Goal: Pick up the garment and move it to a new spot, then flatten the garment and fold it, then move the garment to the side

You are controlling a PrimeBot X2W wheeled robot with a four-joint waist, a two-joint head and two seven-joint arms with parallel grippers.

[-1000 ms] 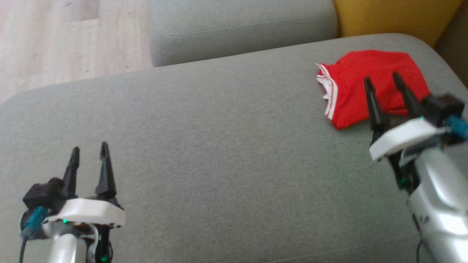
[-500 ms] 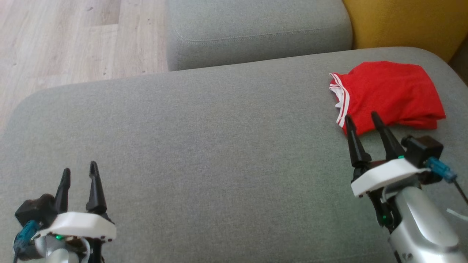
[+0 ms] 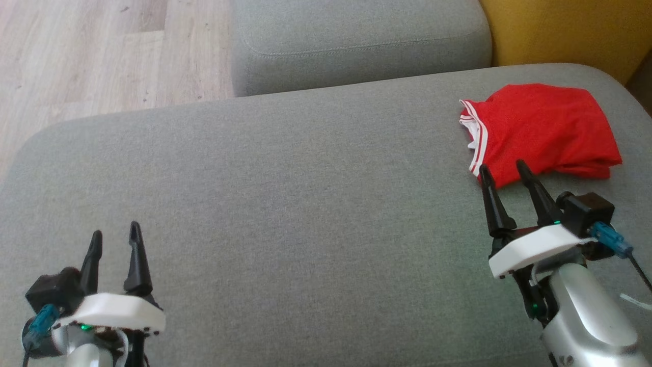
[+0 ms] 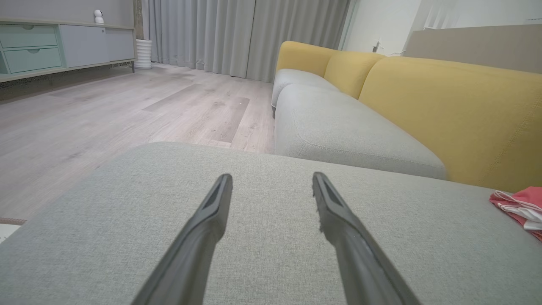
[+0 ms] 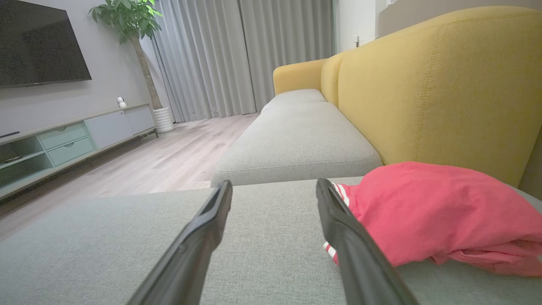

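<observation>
The garment (image 3: 542,130) is red with white striped trim, folded in a compact bundle at the far right of the grey sofa seat (image 3: 305,204). It also shows in the right wrist view as the garment (image 5: 427,212) and at the right edge of the left wrist view as the garment (image 4: 518,205). My right gripper (image 3: 505,169) is open just in front of the bundle's near edge, with nothing between its fingers. My left gripper (image 3: 115,233) is open over the bare cushion at the lower left, far from the garment. In both wrist views the jaws stand apart and empty.
A second grey seat cushion (image 3: 356,46) lies beyond the one in front of me. A yellow backrest (image 3: 565,35) rises behind the garment. Wooden floor (image 3: 91,56) lies past the sofa's left edge. A TV cabinet (image 5: 63,140) and a potted plant (image 5: 135,25) stand across the room.
The head camera has shifted, so the whole picture moved. My right gripper has drawn back from over the garment to just in front of it. The garment lies as before.
</observation>
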